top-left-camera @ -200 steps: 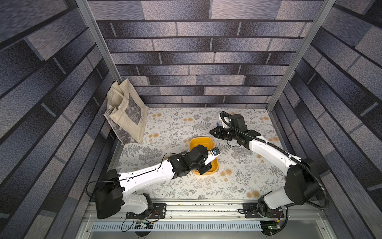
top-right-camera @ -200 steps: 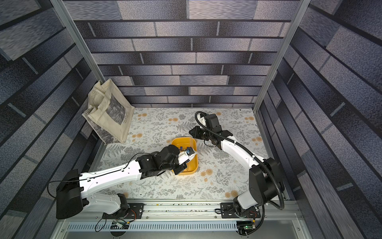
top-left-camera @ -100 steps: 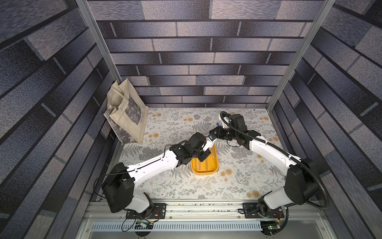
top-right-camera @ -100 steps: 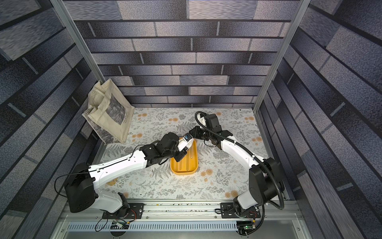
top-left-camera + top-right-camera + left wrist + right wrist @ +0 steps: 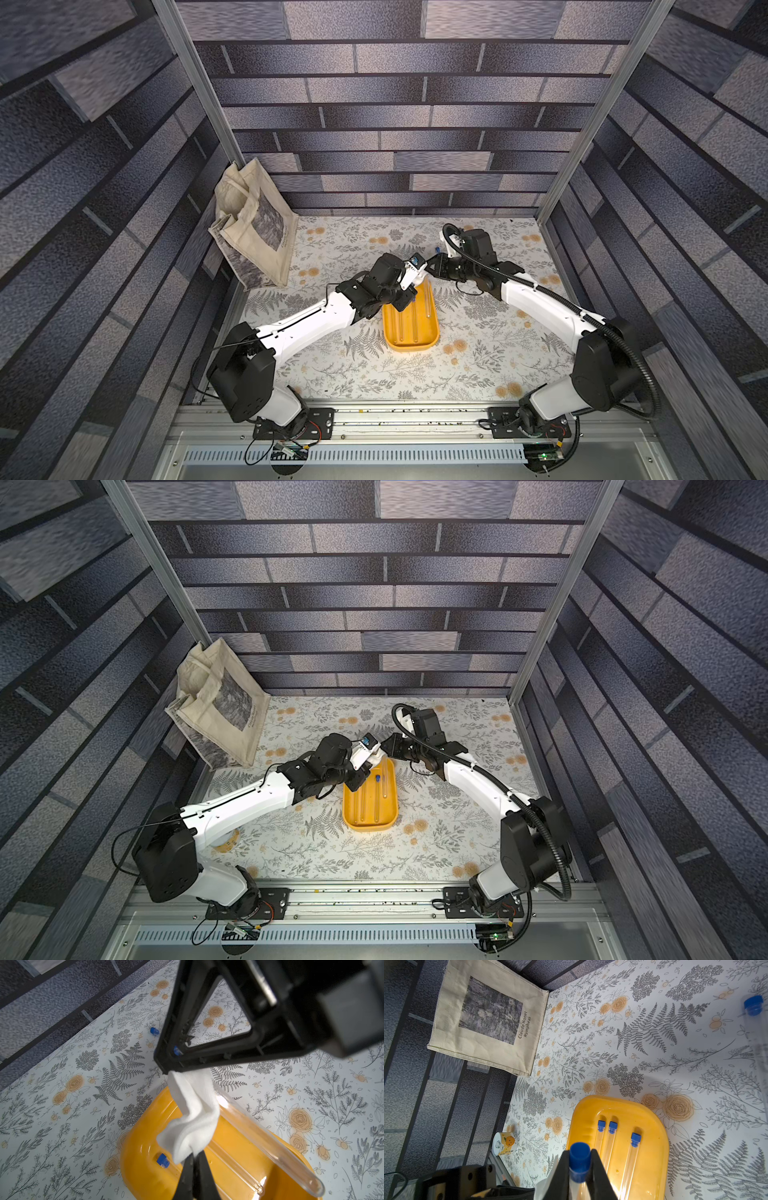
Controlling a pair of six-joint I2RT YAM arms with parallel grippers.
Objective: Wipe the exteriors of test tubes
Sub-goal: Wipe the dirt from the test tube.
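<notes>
Our right gripper (image 5: 579, 1160) pinches one test tube (image 5: 270, 1142) at its blue cap, over the yellow tray (image 5: 658, 1126). Our left gripper (image 5: 195, 1159) clamps its fingers tight on the white cloth (image 5: 193, 1113) draped against that tube. Three tubes (image 5: 611, 1136) lie in the tray, another tube (image 5: 755, 1007) on the table.

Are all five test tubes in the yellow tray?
No: three test tubes lie in the yellow tray, the right claw grips one, another lies on the table.

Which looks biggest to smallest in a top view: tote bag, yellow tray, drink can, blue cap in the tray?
1. tote bag
2. yellow tray
3. drink can, partly hidden by the left arm
4. blue cap
</notes>
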